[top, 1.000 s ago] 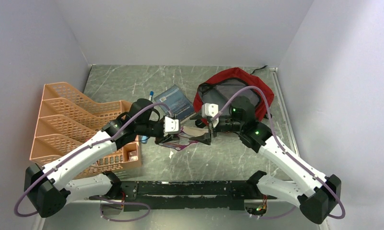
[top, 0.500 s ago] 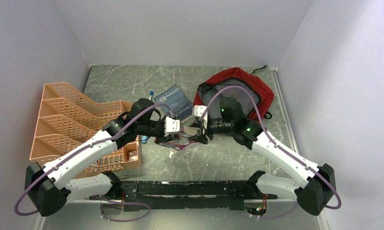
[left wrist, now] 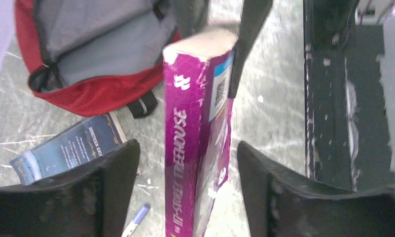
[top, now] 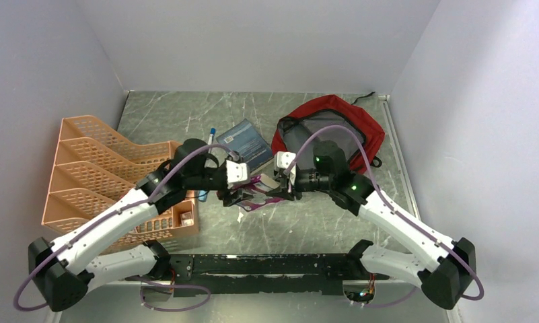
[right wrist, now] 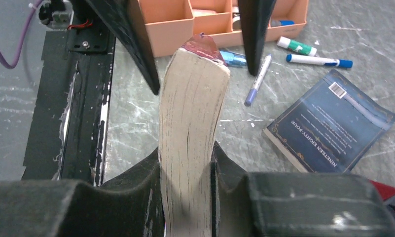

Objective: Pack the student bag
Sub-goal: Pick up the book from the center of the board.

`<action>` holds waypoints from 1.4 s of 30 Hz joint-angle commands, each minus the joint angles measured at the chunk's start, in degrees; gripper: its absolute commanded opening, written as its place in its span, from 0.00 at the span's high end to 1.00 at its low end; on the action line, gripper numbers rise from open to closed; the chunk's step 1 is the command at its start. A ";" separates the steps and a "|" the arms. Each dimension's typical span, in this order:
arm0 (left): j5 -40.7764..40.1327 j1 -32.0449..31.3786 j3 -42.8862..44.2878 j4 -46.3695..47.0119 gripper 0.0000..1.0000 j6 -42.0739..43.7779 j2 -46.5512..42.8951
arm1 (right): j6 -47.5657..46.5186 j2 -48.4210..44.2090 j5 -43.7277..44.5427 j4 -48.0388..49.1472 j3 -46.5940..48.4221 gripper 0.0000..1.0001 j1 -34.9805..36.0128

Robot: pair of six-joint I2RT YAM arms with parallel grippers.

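Right tool [right wrist: 186,163] is clamped hard on the purple book [left wrist: 193,123], one finger pressed to each cover and the pale page edges facing its own camera; that's a firm hold at one end of the volume. Left tool [left wrist: 185,153] has just let go of the other end and is backing off with jaws spread wide; the book's spine runs straight down the gap and there's daylight on both sides, so neither left finger [left wrist: 109,185] touches it. From above, the two tools meet nose to nose at mid-desk with the book bridging them; whether its underside touches the desk [top: 307,222] I cannot tell.

Over to the student bag [top: 334,102]; it lies at the far right of the desk, beyond the right arm, mouth gaping open and grey lining on show, with a black strap trailing at its near edge; it sits apart from the purple book. Just beside the bag's left side a blue book [right wrist: 333,121] lies flat, cover up. On the left stands the orange organiser [top: 98,168], hard against the wall; close by its end lie a green-capped marker [right wrist: 296,46], a blue marker [right wrist: 318,61] and a slim pen [right wrist: 257,81], all loose on the desk.
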 commanded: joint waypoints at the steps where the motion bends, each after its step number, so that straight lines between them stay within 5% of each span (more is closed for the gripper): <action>1: -3.12 -0.24 -3.06 12.57 0.19 -7.16 -6.30 | 7.01 -5.69 3.57 9.68 -3.14 1.00 0.24; 12: -13.27 -0.20 -13.49 24.85 0.02 -26.99 -27.23 | 21.66 -9.73 -2.99 33.13 -7.47 1.00 -0.37; 18: -16.71 -0.13 -12.27 21.28 0.02 -26.97 -32.57 | 24.50 -8.39 -10.58 41.63 -5.46 1.00 -0.48; 29: -8.32 -0.19 -6.22 13.76 0.04 -23.73 -32.14 | 25.98 -9.54 -22.52 46.64 -2.68 1.00 -3.84; 42: 0.13 -0.20 -8.10 21.84 0.10 -26.91 -31.78 | 68.77 0.98 -29.41 100.98 -5.59 1.00 -13.82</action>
